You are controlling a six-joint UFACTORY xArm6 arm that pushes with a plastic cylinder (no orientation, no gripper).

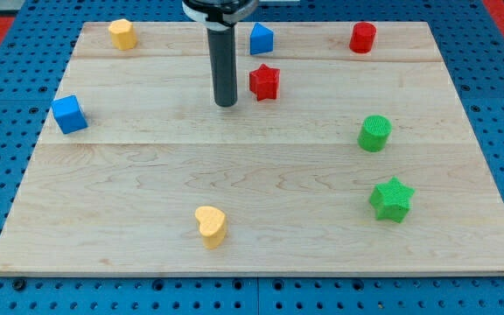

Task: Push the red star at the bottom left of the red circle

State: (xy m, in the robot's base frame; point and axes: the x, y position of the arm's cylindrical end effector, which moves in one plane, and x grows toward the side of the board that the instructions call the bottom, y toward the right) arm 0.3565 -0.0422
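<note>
The red star [264,82] lies on the wooden board in the upper middle of the view. The red circle [362,38], a short cylinder, stands near the board's top edge toward the view's right, well apart from the star. My tip [226,103] is on the board just to the left of the red star and slightly below it, with a small gap between them. The dark rod rises from the tip to the view's top.
A blue triangular block [262,38] sits just above the star. A yellow pentagon-like block is top left, a blue cube [69,114] at left, a yellow heart [210,226] at bottom middle. A green cylinder [374,133] and green star [391,199] are at right.
</note>
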